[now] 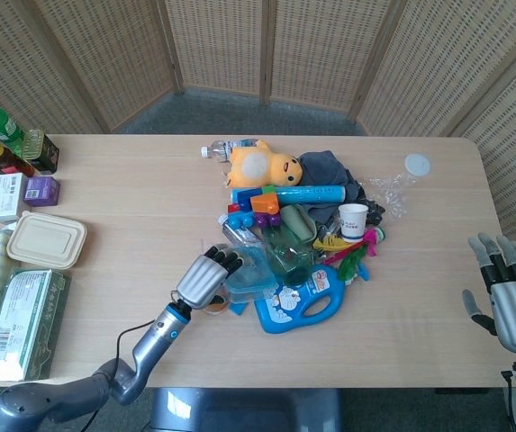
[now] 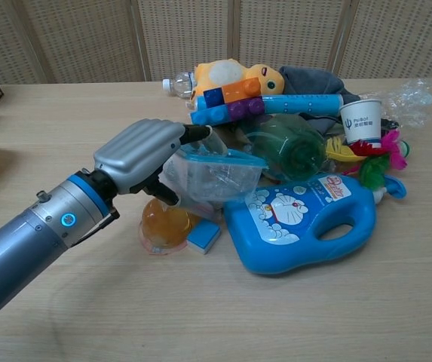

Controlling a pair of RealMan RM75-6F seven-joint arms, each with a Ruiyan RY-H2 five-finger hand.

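While seemingly gripped: container [image 2: 214,172] under left hand [image 2: 142,154].

Head view. Left hand [image 1: 205,277] at the near-left edge of a heap of clutter, fingers curled over the rim of a clear tub [image 1: 251,274] — an orange lid [image 1: 215,306] lies just beneath. Blue jug [image 1: 303,298] touches the tub's right side; green bottle [image 1: 286,248] behind it. Plush duck [image 1: 262,166], blue tube [image 1: 304,193] and paper cup [image 1: 353,220] lie farther back. Right hand [image 1: 512,300] — fingers spread, holding nothing — hovers at the table's [image 1: 113,189] right edge, well apart from the heap.
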